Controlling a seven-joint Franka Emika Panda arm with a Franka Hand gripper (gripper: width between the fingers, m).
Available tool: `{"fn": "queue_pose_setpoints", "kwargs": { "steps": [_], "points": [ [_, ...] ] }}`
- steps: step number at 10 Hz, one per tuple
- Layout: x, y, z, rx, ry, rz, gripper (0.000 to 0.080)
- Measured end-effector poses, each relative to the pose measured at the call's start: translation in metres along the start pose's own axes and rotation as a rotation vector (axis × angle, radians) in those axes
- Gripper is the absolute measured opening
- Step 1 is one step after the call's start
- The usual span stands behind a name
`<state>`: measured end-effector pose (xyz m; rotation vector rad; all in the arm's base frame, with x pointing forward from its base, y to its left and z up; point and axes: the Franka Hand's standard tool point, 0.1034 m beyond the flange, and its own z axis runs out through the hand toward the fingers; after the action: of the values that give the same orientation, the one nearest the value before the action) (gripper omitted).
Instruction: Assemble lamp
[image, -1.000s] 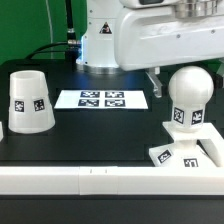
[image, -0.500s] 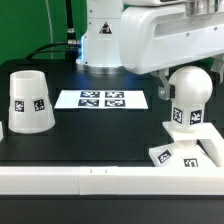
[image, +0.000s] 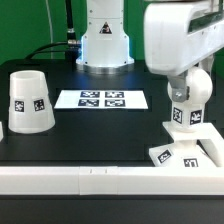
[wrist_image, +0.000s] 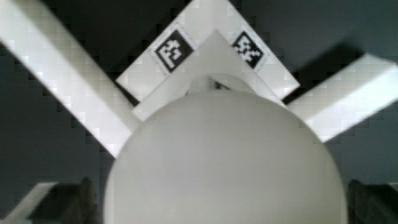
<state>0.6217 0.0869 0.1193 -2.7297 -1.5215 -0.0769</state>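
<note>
Since the frame a second ago the hand has turned but stayed in place, and I now see the gripper (image: 185, 88) sitting low over the bulb (image: 191, 108), with the white wrist housing covering most of the round head. The bulb stands upright on the square base (image: 186, 155), which lies in the corner of the white rail (image: 100, 181) at the exterior view's right. From the wrist view the bulb's head (wrist_image: 222, 150) fills the lower middle of the picture directly beneath the hand, with the tagged base (wrist_image: 210, 45) showing past it. The fingers are spread, not pressed against the bulb. The shade (image: 30, 101) stands mouth down, well apart at the exterior view's left, and the marker board (image: 102, 99) lies between the two.
</note>
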Motion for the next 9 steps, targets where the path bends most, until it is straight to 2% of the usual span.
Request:
{"fn": "queue_pose_setpoints", "kwargs": {
  "steps": [3, 5, 7, 9],
  "points": [
    [-0.0041, 0.0029, 0.0002, -0.003, -0.006, -0.172, 0.0698],
    [-0.0052, 0.0051, 0.0001, -0.015, -0.027, -0.396, 0.0698],
    [0.0006, 0.0036, -0.0008, -0.028, -0.051, -0.563, 0.0698],
    [0.0021, 0.0016, 0.0009, -0.028, -0.065, -0.683, 0.0698]
  ]
}}
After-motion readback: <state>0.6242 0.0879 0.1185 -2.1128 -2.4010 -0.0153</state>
